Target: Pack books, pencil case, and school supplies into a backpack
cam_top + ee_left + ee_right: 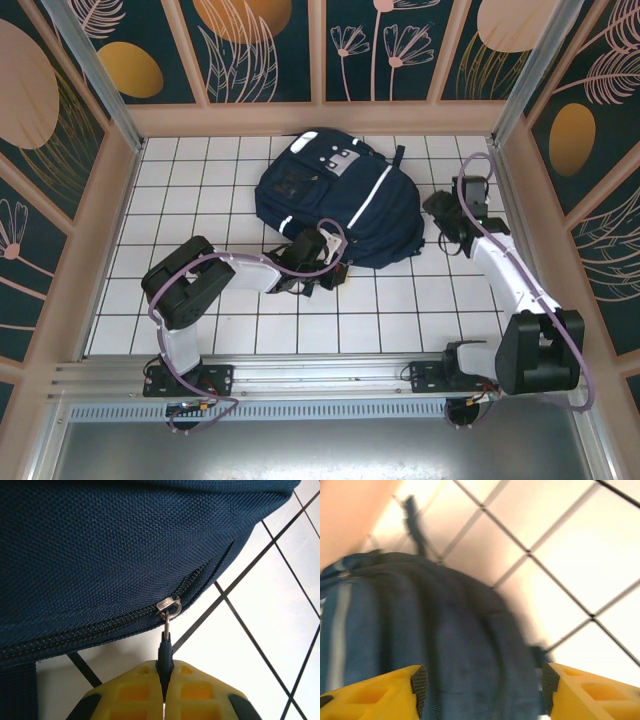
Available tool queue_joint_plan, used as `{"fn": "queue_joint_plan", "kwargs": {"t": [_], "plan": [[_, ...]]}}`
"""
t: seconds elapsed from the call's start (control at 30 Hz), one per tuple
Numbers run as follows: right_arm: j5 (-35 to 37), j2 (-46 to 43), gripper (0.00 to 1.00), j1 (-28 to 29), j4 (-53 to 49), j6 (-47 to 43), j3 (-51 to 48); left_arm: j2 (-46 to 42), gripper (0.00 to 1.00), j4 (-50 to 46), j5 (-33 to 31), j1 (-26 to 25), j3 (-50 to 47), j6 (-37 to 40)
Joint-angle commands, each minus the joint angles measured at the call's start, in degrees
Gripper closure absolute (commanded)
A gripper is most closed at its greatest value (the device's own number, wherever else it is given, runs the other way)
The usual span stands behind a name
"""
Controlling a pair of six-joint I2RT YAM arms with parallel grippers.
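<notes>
Left tool [163, 682] pinches the backpack [100, 555] zipper pull [165, 650]; grey patch [338, 160] print illegible.

A bench [200, 180] faced with white square tiles and dark grid lines is seen across the middle of the top view, enclosed on three sides by pale framed panels. The backpack [340, 195] is laid flat on it in the upper centre of the tiled area: navy fabric, white stripes, a grey patch near its upper end. A dark strap [398, 155] is stretched onto the tiles at its upper right. In the left wrist view, a metal zip pull [169, 607] is seen at the bag's lower edge, just above a tile.
</notes>
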Motion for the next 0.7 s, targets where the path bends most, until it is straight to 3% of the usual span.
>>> {"fn": "queue_joint_plan", "kwargs": {"t": [0.0,0.17,0.33,0.53,0.67], "plan": [[-5.65,2.76,0.50,-0.72,2.99,-1.10,-4.42,-0.77,1.00,-0.02,-0.19,-0.09,-1.53,1.01],[-13.12,9.06,0.56,0.52,7.21,-3.70,-5.20,-1.58,1.00,-0.23,-0.48,0.01,-1.79,1.63],[-10.63,9.97,0.57,3.92,8.67,-4.35,-5.37,-2.02,1.00,-0.64,-0.92,0.02,-2.04,1.97],[-10.07,13.27,0.83,7.49,9.90,-3.04,-7.05,-4.20,1.00,-2.11,-3.23,0.35,-2.80,1.81],[-11.72,13.04,1.00,14.13,13.05,0.48,-9.11,-7.54,1.00,-5.27,-7.36,0.59,-4.41,1.37]]}}
